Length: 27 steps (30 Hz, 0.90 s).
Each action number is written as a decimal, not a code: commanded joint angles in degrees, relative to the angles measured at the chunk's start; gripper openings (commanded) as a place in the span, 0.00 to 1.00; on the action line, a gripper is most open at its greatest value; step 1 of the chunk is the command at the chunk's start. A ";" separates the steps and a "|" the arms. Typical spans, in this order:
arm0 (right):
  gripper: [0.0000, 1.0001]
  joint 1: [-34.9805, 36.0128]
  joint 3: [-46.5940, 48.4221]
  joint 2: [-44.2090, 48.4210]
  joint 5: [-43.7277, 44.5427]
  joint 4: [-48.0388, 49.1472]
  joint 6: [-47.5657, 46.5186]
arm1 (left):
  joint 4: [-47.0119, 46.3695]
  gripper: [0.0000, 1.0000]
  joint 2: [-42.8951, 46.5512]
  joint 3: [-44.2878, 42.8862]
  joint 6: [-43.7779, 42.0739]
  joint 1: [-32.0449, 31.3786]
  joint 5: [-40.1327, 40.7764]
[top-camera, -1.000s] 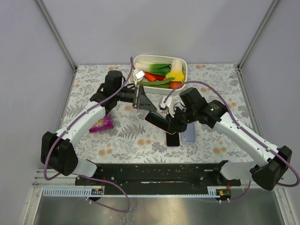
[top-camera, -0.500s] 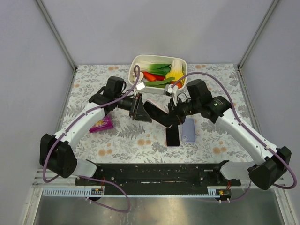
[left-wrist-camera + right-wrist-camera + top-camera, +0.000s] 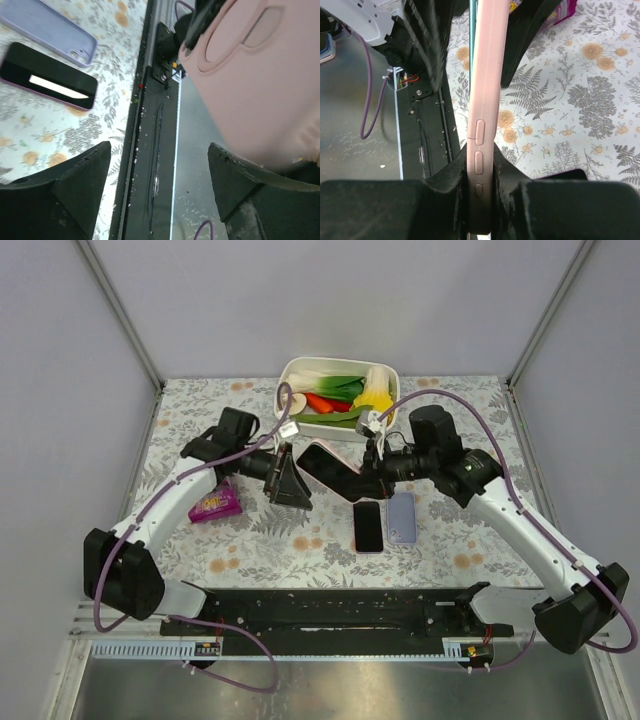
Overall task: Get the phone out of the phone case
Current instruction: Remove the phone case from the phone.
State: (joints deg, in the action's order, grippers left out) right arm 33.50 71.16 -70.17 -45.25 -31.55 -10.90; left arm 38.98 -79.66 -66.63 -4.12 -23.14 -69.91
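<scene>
A phone in a pink case hangs tilted above the table's middle, its dark screen facing up. My right gripper is shut on its lower end. In the right wrist view the pink case stands edge-on, side buttons showing, clamped between the fingers of my right gripper. My left gripper is open just left of the phone and holds nothing. In the left wrist view the case's pink back fills the upper right, beyond the spread fingers of my left gripper.
A second phone lies screen-up beside an empty lavender case on the floral cloth. A white tub of toy vegetables stands at the back. A purple snack packet lies left. A black rail runs along the near edge.
My left gripper has opened and drawn back to the left, away from the phone. My right gripper has carried the cased phone up and leftward.
</scene>
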 commanded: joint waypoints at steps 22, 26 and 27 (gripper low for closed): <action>0.00 -1.59 -2.51 -0.31 -16.27 10.98 5.27 | 11.20 0.51 4.77 -13.35 -14.87 8.72 -14.99; 0.00 -1.94 -2.78 -0.84 -16.97 13.35 7.38 | 11.12 0.42 4.86 -13.96 -13.99 8.72 -14.03; 0.00 -1.94 -2.78 -0.93 -17.23 13.88 7.90 | 10.77 0.41 4.86 -13.96 -13.55 8.72 -13.85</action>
State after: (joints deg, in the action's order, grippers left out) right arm 32.18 67.46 -71.26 -58.63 -24.64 -5.43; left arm 50.98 -74.63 -78.19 -18.13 -14.46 -81.73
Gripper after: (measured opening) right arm 0.194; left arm 0.432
